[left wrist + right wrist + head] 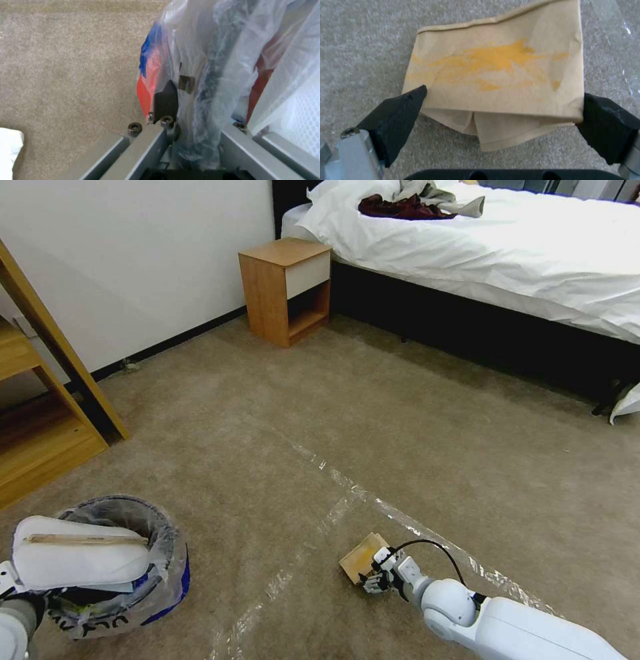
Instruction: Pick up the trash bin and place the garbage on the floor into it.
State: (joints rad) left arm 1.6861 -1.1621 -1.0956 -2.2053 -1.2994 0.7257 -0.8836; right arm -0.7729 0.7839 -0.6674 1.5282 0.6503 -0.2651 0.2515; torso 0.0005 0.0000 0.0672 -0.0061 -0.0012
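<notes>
The trash bin [163,573], a dark bucket in a crinkly clear bag, hangs low at my left. My left gripper [200,112] is shut on its bagged rim [216,62]. Across the bin's top lie white slippers [80,563] with a thin wooden stick [87,539] on them. A piece of the garbage, a folded brown paper bag [362,558] with a yellow stain [500,57], lies on the carpet floor [320,400] by a tape strip. My right gripper [373,582] [503,100] is down at its near edge, open. One black pad [400,112] sits at each side of the fold.
A shiny tape strip [373,503] runs diagonally across the carpet. A wooden shelf unit [40,433] stands at the left, a nightstand [285,290] against the wall, and a bed [507,240] with dark red and grey clothes [407,207] behind.
</notes>
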